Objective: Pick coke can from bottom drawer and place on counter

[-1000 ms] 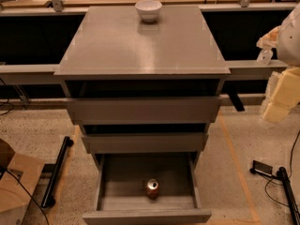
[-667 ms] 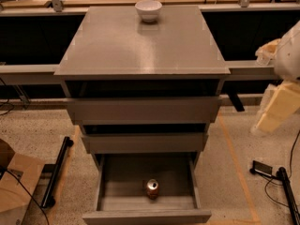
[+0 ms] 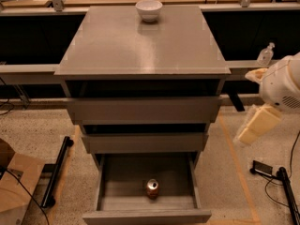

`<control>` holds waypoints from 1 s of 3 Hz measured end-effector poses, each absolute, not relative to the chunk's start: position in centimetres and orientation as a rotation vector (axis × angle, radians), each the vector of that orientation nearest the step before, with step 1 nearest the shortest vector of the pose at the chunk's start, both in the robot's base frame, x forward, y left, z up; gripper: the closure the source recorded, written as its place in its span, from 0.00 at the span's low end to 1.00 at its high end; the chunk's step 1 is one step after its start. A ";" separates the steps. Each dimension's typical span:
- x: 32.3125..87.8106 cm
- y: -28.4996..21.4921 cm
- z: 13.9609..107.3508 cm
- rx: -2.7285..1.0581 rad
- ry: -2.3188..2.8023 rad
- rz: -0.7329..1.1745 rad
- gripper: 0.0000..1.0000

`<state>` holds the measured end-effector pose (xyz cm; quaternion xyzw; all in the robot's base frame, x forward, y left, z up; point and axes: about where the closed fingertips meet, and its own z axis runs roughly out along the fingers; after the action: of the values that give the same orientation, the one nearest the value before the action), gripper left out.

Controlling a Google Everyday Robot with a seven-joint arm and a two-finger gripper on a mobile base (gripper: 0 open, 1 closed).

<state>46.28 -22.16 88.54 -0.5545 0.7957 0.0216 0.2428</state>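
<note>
The coke can (image 3: 152, 189) stands upright in the open bottom drawer (image 3: 145, 216), near the middle of its front part, red with a silvery top. The grey counter (image 3: 140, 46) tops the three-drawer cabinet. My gripper (image 3: 255, 125) hangs off the white arm at the right, outside the cabinet and level with the top drawer. It is well above and to the right of the can and holds nothing.
A white bowl (image 3: 149, 9) sits at the counter's far edge. The top drawer (image 3: 143, 109) and middle drawer (image 3: 144, 142) stick out slightly. A cardboard box (image 3: 16, 189) and a black bar (image 3: 56, 172) lie on the floor at left. Cables and a black device (image 3: 263, 168) lie at right.
My gripper has moved down and to the left, closer to the cabinet's right side. The can, drawers and bowl have not moved.
</note>
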 end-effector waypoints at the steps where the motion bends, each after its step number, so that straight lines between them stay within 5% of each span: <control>1: 46.7 -22.1 88.5 -1.505 2.168 0.054 0.00; 3: 46.8 -20.9 83.3 -1.418 2.253 0.189 0.00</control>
<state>46.80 -20.88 83.28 -0.5165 0.8208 0.0689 0.2341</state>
